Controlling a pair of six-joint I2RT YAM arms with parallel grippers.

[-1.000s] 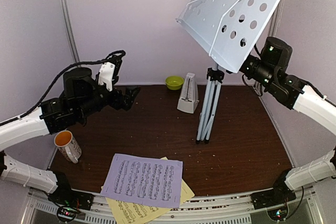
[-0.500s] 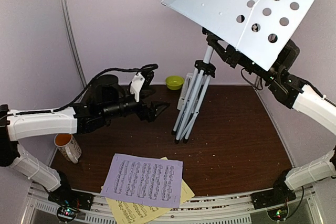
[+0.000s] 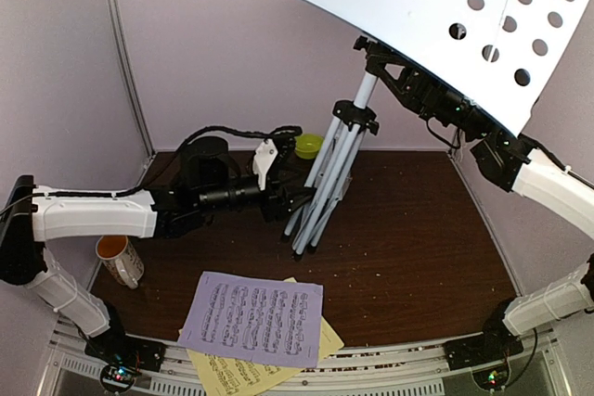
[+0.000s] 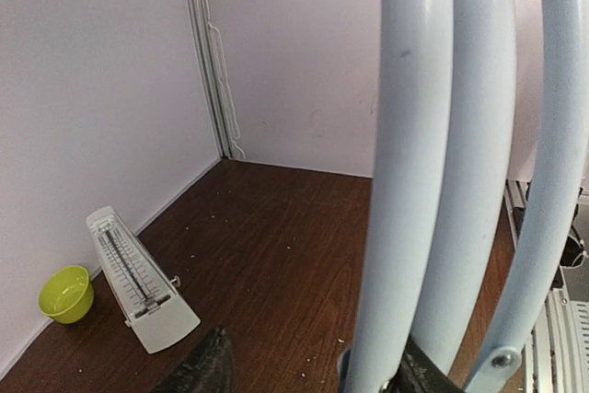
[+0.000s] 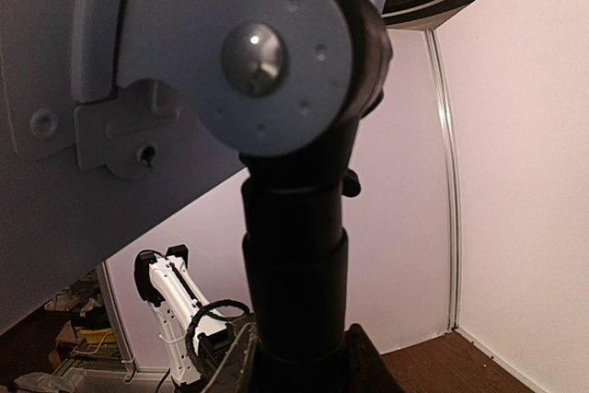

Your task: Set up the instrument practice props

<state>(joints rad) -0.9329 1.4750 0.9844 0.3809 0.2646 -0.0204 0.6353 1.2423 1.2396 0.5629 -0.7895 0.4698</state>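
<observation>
- At the middle of the surface [image 3: 418, 248], the music stand [image 3: 418, 16] leans with its perforated desk high to the right, its tripod legs [image 3: 320, 192] bunched together
- The right claw [image 5: 299, 356] clamps the stand's black stem just under the desk
- The left claw [image 3: 297, 199] straddles the legs, half wide; one finger [image 4: 198, 367] stands apart from them
- The metronome [image 4: 143, 296] stands far back, near the green bowl [image 3: 308, 146]
- At the near edge the lavender page [image 3: 252, 317] lies over the yellow page [image 3: 227, 373]; the mug [image 3: 119, 259] stands to their left
</observation>
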